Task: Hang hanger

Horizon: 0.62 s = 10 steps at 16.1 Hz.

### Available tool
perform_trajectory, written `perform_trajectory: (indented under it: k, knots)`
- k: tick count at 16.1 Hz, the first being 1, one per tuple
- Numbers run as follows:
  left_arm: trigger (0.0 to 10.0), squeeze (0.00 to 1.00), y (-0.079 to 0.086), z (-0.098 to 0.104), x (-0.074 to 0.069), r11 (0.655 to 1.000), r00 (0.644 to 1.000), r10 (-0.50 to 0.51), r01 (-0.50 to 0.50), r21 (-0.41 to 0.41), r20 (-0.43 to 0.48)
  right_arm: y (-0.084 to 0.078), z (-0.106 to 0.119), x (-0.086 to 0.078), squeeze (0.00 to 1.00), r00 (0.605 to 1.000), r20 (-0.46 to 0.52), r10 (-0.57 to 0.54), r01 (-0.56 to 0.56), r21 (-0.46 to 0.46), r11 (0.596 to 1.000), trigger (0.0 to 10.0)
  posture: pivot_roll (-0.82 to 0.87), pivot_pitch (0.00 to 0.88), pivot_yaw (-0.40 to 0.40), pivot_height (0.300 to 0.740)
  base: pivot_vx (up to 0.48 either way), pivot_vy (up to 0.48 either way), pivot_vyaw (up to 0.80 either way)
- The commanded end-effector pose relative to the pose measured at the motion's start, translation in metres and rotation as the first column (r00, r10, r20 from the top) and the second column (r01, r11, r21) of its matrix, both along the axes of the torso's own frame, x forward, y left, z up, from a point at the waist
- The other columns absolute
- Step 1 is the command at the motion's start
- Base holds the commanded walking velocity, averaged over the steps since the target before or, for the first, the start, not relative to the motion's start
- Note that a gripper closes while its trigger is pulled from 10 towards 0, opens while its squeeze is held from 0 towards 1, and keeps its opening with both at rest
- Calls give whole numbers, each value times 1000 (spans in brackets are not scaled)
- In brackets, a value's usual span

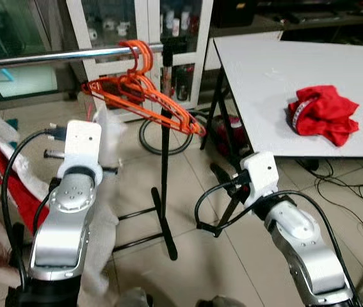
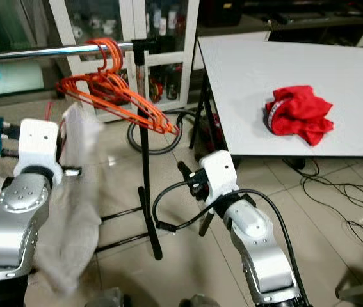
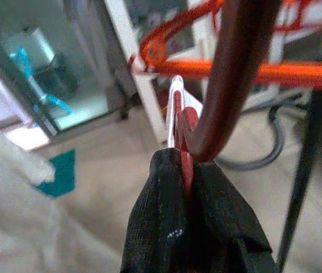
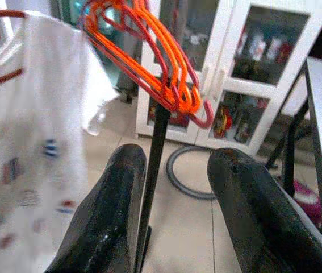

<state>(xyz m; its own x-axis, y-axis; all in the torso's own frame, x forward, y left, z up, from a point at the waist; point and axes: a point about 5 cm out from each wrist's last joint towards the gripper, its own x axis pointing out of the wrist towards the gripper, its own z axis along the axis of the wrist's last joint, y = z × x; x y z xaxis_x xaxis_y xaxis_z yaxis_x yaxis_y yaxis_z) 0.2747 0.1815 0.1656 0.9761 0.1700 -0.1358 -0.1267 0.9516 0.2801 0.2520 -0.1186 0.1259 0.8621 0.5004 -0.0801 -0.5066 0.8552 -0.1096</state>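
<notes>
The left gripper [image 3: 192, 187] was clamped tight on the dark red hook of a hanger [image 3: 234, 85] carrying a white garment [image 2: 72, 211], held below the steel rail [image 1: 53, 57] beside a bunch of orange hangers [image 1: 143, 96]. The right gripper [image 4: 175, 187] had its fingers spread wide, holding nothing. The hanger looked light and stiff, the cloth soft and likely to swing; the neck under the hook seemed the surest hold. Its hook curved upward; the shoulder bar's direction was hidden.
</notes>
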Motion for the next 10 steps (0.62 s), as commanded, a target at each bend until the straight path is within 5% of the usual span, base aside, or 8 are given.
perform_trajectory:
  k: [1, 6, 10]
  knots:
    - [10000, 0, -7, 15, 1, 999, 996, -44, 45, -15, 83, 0, 7, 1, 0, 999, 35, 6, -6, 7, 1000, 10000, 73, 63, -21, 740, 0, 0, 800]
    - [10000, 0, -9, 16, -4, 999, 993, -39, 41, -16, 114, -3, 4, 4, 0, 999, 5, -46, 46, 100, 994, 10000, 85, 70, -45, 740, 0, 0, 800]
    - [10000, 0, -23, 23, 9, 989, 985, -127, 134, -58, 119, -6, 3, 10, 0, 988, -20, -155, 156, 181, 971, 10000, 87, 77, -26, 740, 0, 0, 800]
